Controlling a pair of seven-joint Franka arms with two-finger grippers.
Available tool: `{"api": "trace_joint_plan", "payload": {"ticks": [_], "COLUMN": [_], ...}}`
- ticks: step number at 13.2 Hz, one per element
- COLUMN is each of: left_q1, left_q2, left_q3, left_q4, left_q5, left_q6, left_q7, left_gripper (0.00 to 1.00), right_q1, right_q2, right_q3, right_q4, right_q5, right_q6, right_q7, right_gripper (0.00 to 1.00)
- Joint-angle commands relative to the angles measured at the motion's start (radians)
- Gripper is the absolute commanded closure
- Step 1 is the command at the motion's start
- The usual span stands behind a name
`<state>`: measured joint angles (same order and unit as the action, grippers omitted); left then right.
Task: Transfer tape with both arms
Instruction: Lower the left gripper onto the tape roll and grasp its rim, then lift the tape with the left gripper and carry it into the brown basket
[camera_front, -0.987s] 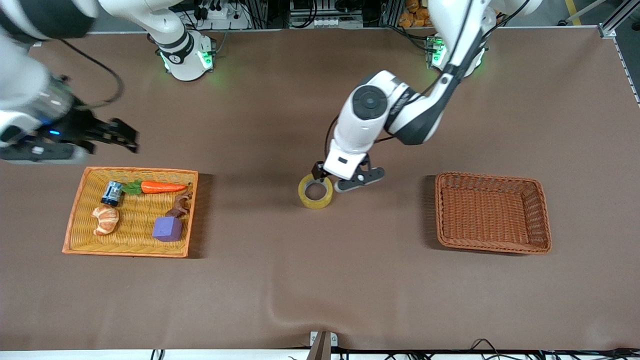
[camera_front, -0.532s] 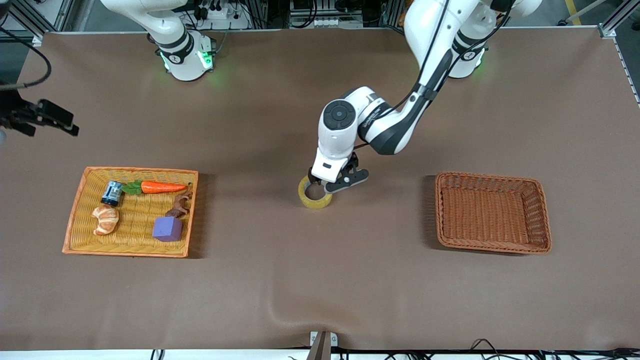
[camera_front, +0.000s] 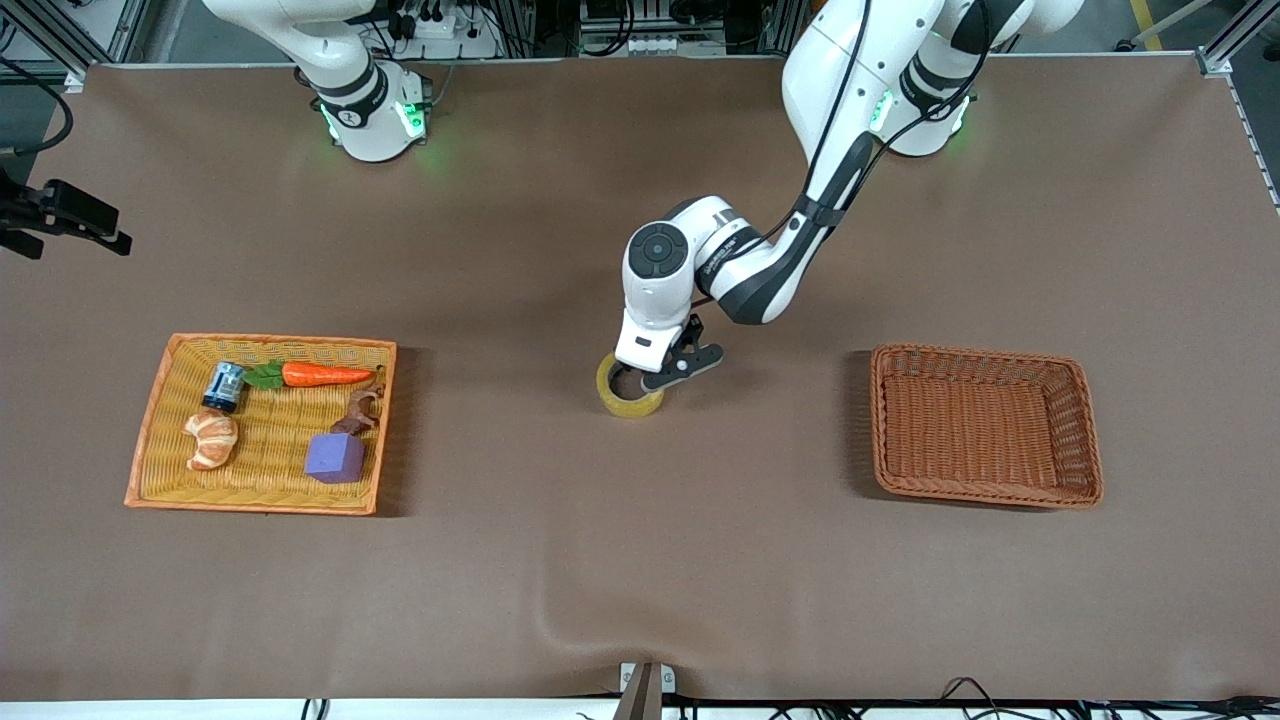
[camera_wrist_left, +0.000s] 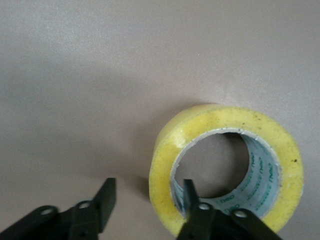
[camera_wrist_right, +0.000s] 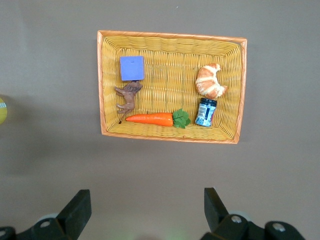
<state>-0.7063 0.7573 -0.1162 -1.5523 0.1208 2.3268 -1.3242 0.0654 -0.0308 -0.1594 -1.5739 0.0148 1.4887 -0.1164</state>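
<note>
The tape, a yellowish ring with a grey core, lies flat on the brown table mid-way between the two baskets. My left gripper is down at it and open. In the left wrist view the tape shows with one finger inside the ring's hole and the other outside, the left gripper straddling the ring's wall without closing on it. My right gripper hangs open and empty in the air at the right arm's end of the table; it is open in its wrist view.
A yellow tray toward the right arm's end holds a carrot, a croissant, a purple cube, a blue can and a brown figure. A brown wicker basket stands toward the left arm's end.
My left gripper has come down onto the tape, one finger now inside the ring. My right arm has drawn back toward its end of the table.
</note>
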Motion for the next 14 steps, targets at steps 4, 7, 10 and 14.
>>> {"api": "trace_joint_plan", "payload": {"ticks": [4, 7, 10, 14], "left_q1": [0.001, 0.098, 0.197, 0.371], "left_q2": [-0.028, -0.175, -0.284, -0.383], "left_q3": [0.023, 0.024, 0.020, 0.010], "left_q4": [0.064, 0.055, 0.052, -0.023], "left_q5": [0.046, 0.049, 0.048, 0.037], "left_q6": [-0.015, -0.110, -0.326, -0.405], "left_q7": [-0.067, -0.040, 0.123, 0.441], "left_gripper": [1.00, 1.00, 1.00, 1.00], "right_q1": [-0.010, -0.009, -0.009, -0.006], "right_q2": [-0.005, 0.008, 0.014, 0.015], "right_q3": [0.014, 0.015, 0.017, 0.017], "right_q4": [-0.005, -0.003, -0.011, -0.003], "right_q5": [-0.016, -0.013, -0.006, -0.009], "right_q6": [0.002, 0.002, -0.007, 0.001], "right_q7": [0.038, 0.046, 0.044, 0.046], "right_gripper": [0.00, 0.00, 0.00, 0.00]}}
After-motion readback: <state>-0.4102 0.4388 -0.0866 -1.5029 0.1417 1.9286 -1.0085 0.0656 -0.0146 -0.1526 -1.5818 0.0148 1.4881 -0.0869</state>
